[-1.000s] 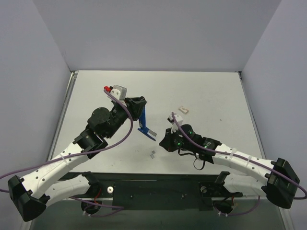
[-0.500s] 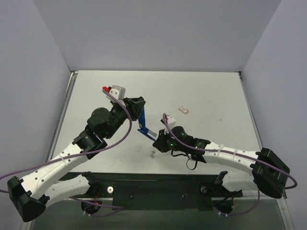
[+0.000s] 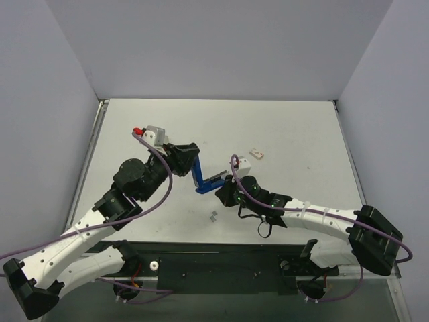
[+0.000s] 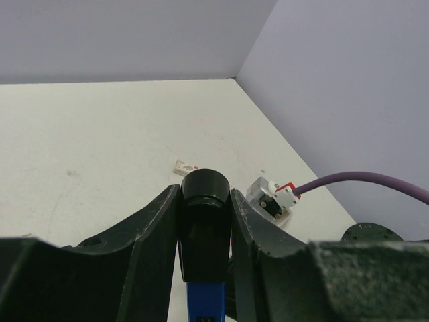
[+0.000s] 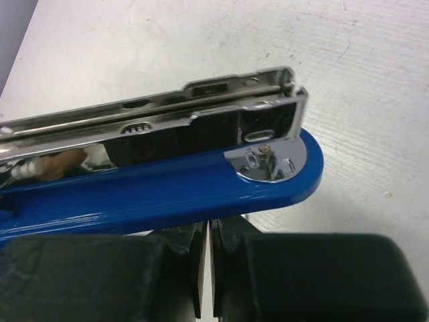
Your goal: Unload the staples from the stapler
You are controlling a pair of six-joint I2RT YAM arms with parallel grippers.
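The blue stapler point(image 3: 202, 180) is held open in the air above the table's middle. My left gripper point(image 3: 192, 159) is shut on its black-tipped arm point(image 4: 204, 228), which points steeply down. The other blue arm point(image 5: 167, 191) sticks out level to the right, with the chrome magazine point(image 5: 167, 111) lying on it. My right gripper point(image 3: 224, 190) is shut, its fingertips point(image 5: 198, 236) right under that blue arm's end; I cannot tell if they touch it. A few tiny grey staples point(image 3: 213, 216) lie on the table near the front edge.
A small beige piece point(image 3: 255, 153) lies on the table right of the stapler; it also shows in the left wrist view point(image 4: 184, 167). The right wrist camera point(image 4: 271, 198) is close up on the stapler. The black base rail point(image 3: 221, 261) runs along the front.
My right gripper has shifted a little beside the stapler. The stapler's lower arm has swung up from hanging down to about level. My left gripper has shifted a little left and down.
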